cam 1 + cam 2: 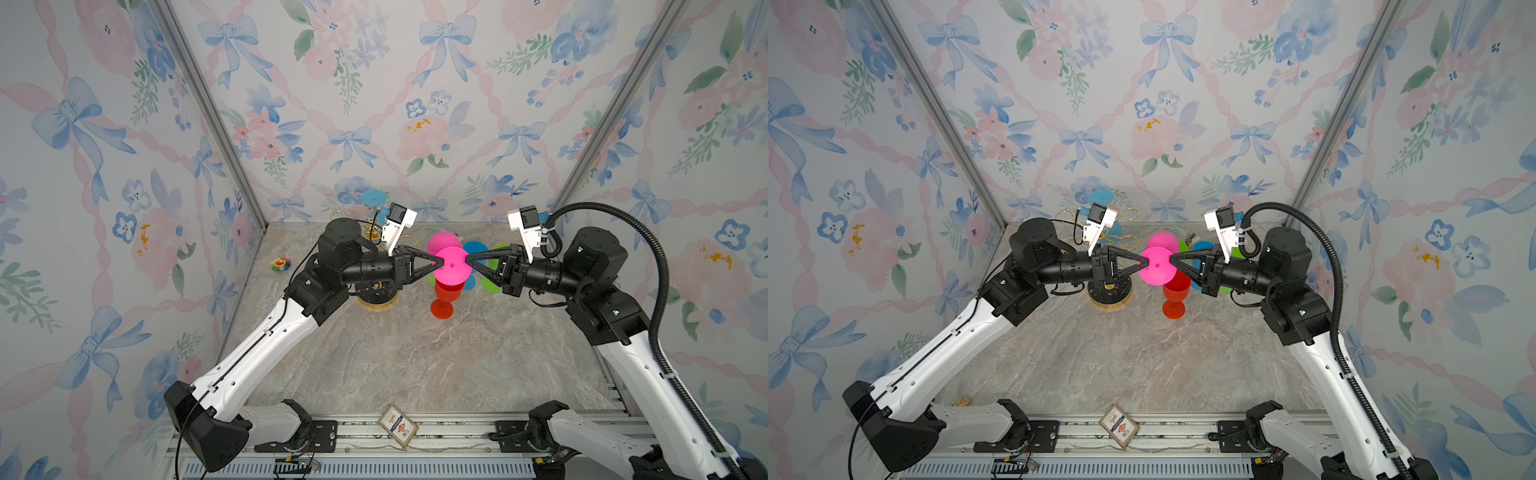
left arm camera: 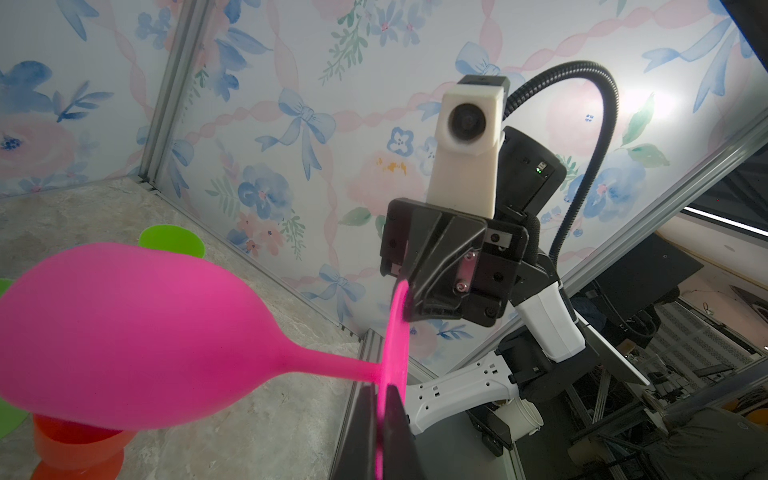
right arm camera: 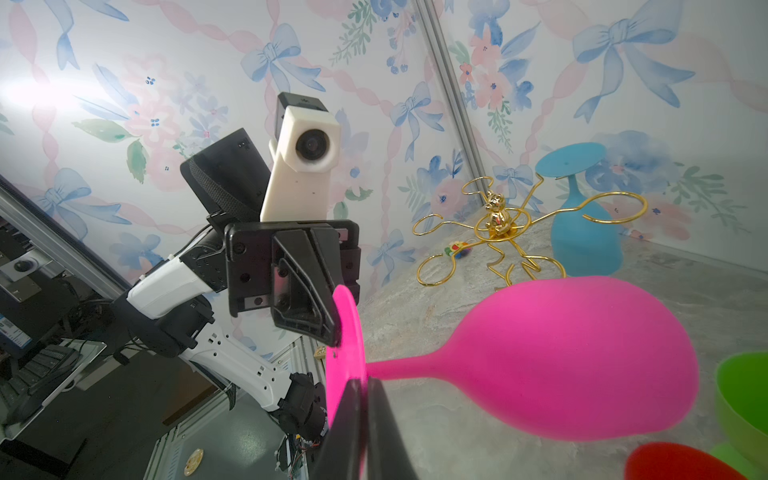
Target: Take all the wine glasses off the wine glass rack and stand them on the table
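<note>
Floral wallpaper (image 1: 374, 104) closes in three sides of a marbled tabletop (image 1: 415, 365). Above it the pink wine glass (image 1: 455, 274) lies level in the air, clear of the wine glass rack (image 1: 1108, 298), which stands just behind the left gripper (image 1: 437, 262). That gripper pinches one edge of the glass's foot, and the right gripper (image 1: 468, 261) pinches the opposite edge. This looks like a handover, so one side should let go only while the other grips firmly, since the thin foot could twist. A red glass (image 1: 446, 293) stands directly below the fingertips and a green glass (image 2: 172, 241) sits near the bowl. The open table nearer the arms' bases offers the freest room.
</note>
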`<act>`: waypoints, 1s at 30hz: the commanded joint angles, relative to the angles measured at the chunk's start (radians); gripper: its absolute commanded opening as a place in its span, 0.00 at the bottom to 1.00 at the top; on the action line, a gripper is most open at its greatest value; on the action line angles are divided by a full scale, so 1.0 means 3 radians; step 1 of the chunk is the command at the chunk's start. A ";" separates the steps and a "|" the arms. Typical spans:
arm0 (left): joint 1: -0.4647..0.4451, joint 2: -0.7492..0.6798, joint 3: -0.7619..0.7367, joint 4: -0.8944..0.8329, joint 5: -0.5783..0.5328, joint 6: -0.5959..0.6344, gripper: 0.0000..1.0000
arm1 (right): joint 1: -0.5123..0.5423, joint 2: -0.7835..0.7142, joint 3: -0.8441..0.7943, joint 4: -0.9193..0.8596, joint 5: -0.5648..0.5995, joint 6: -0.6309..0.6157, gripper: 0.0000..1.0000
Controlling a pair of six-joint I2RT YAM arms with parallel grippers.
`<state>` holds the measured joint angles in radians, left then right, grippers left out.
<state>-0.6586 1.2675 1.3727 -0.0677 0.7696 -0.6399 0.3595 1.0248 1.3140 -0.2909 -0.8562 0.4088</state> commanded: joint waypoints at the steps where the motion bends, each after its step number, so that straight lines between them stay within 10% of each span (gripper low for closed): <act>1: -0.0019 0.0000 0.0082 0.0072 0.0088 0.0062 0.00 | -0.0076 -0.0065 0.0007 -0.0102 0.0062 -0.0019 0.12; 8: 0.0002 0.0011 0.0086 0.0072 -0.0029 0.0129 0.00 | -0.0114 -0.0156 0.0031 -0.0330 0.0139 -0.0054 0.51; 17: 0.0060 -0.0072 -0.0040 0.0067 -0.0197 0.0487 0.00 | -0.0174 -0.0299 0.0031 -0.0543 0.0338 -0.0066 0.76; 30: -0.0237 -0.0730 -0.0483 0.0067 -0.0627 0.1734 0.00 | -0.0343 -0.0188 0.0645 -0.1402 0.1122 0.0347 0.84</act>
<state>-0.7010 1.0855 1.2415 -0.0723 0.6132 -0.2710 0.2722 0.9520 1.4666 -0.6228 -0.5842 0.4706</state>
